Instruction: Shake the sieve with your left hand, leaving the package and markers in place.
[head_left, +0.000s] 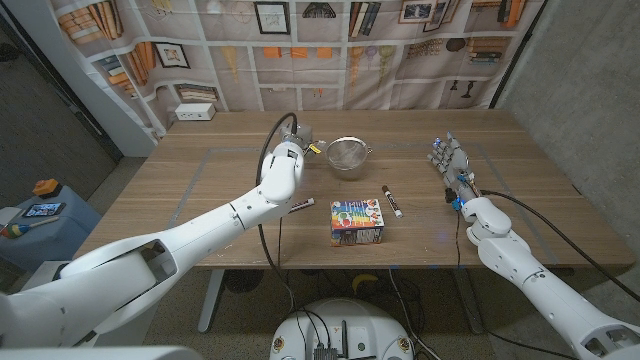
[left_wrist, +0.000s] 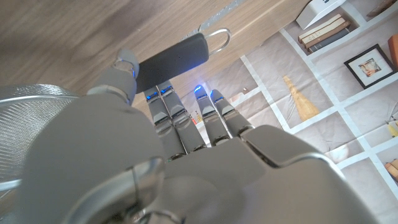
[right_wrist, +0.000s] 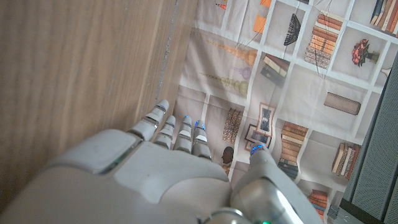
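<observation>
Head view has my left robot hand (head_left: 300, 140) wrapped around the sieve's black handle (left_wrist: 171, 59), with the sieve (head_left: 348, 154) near the bench (head_left: 200, 190) centre, toward 12 o'clock. Package (head_left: 357, 222) sits at 6 o'clock of it, one marker (head_left: 392, 200) just beside. My right robot hand (head_left: 452, 165) holds nothing, fingers apart, at 3 o'clock.

wooden tabletop (head_left: 200, 190); behind it a printed bookshelf backdrop (head_left: 330, 40), a white box (head_left: 195, 112) at its foot. blue bin (head_left: 45, 225) at left, orange thing (head_left: 45, 186) on top.
</observation>
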